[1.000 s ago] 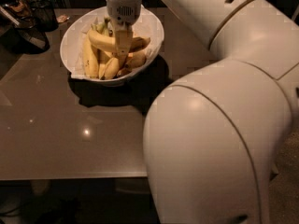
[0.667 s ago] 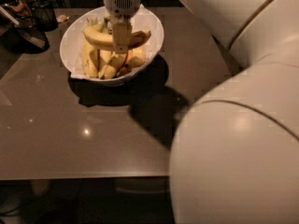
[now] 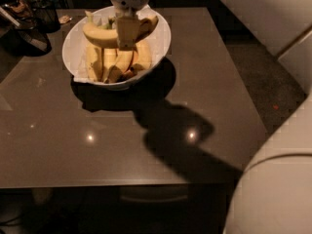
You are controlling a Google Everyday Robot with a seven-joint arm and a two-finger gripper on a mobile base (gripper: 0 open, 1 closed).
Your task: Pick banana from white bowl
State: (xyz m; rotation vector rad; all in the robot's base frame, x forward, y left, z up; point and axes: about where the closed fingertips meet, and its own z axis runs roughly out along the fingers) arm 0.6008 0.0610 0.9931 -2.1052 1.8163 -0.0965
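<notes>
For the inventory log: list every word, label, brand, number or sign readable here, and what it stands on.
No text can be read.
Gripper, over the bowl at the banana: no lettering shows.
Bowl, banana, table: none.
Dark items at top left: too dim to tell.
</notes>
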